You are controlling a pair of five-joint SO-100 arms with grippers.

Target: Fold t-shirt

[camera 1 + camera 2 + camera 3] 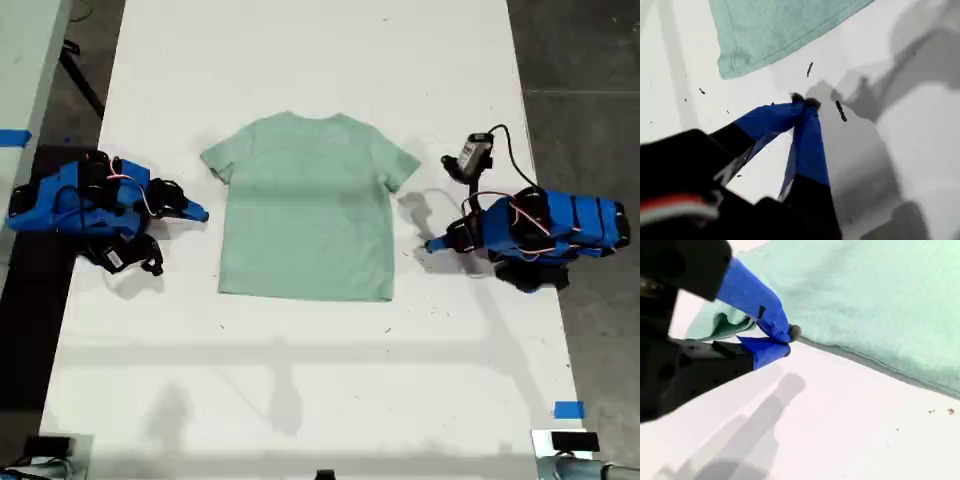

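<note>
The t-shirt (pixel 305 208) lies flat mid-counter (pixel 300 60). One arm sits at the exterior view's left, another at its right, each end effector near a sleeve, apart from it.

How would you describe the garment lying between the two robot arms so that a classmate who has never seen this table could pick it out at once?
Start at the large white table that fills the exterior view, with a blue robot arm at each side. Midway between them lies the pale mint-green short-sleeved cloth t-shirt, spread flat with its neckline toward the top of that view. It is the only soft, cloth item there, plain and unprinted.
</note>
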